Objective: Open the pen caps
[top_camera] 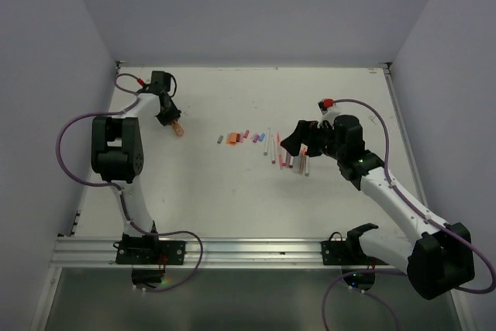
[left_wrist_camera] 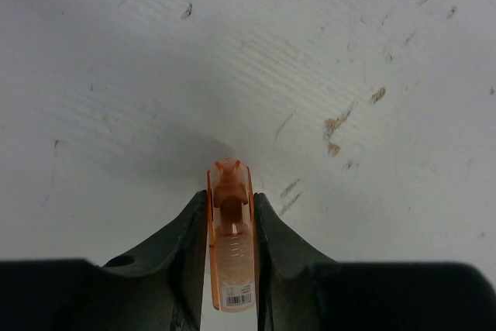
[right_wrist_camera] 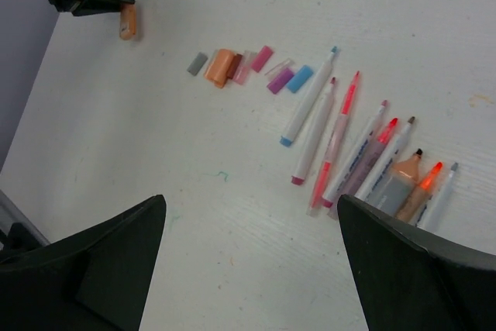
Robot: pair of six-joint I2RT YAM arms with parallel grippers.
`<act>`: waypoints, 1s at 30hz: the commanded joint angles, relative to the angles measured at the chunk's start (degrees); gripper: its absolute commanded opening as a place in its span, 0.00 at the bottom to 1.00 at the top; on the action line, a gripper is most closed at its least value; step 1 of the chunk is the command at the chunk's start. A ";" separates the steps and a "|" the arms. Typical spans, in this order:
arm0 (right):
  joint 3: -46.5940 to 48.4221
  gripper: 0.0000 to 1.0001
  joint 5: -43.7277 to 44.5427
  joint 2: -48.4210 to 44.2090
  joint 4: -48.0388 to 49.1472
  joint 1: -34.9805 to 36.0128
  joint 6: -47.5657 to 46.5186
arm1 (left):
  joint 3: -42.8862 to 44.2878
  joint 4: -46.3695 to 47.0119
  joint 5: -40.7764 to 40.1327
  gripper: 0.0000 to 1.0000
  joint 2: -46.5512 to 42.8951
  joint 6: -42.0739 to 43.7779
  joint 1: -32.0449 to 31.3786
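My left gripper (left_wrist_camera: 230, 205) is shut on a translucent orange marker with its cap (left_wrist_camera: 230, 238) on, held just above the white table at the far left (top_camera: 178, 130). It also shows in the right wrist view (right_wrist_camera: 128, 21). Loose pen caps lie in a row mid-table (top_camera: 242, 138): grey (right_wrist_camera: 197, 63), orange (right_wrist_camera: 219, 67), pink (right_wrist_camera: 262, 58), purple (right_wrist_camera: 280, 80) and blue (right_wrist_camera: 300, 78). Several uncapped pens (right_wrist_camera: 335, 141) lie side by side to their right, with a thick orange marker (right_wrist_camera: 399, 178) among them. My right gripper (right_wrist_camera: 252, 203) is open and empty, hovering over the pens (top_camera: 288, 145).
The white table (top_camera: 232, 199) is walled at the back and both sides. A metal rail (top_camera: 232, 249) runs along the near edge between the arm bases. Purple cables loop beside both arms.
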 commanded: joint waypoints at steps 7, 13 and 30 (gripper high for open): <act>1.73 0.94 2.33 6.35 17.53 14.20 3.01 | -16.40 11.08 9.20 0.05 -22.80 -7.63 -1.07; 6.38 0.88 4.79 14.25 25.45 21.50 3.37 | -24.76 15.92 9.99 0.04 -34.66 -14.22 -6.69; 15.62 0.49 13.15 27.01 37.14 30.82 0.91 | -32.50 20.23 5.34 0.05 -50.49 -25.04 -18.39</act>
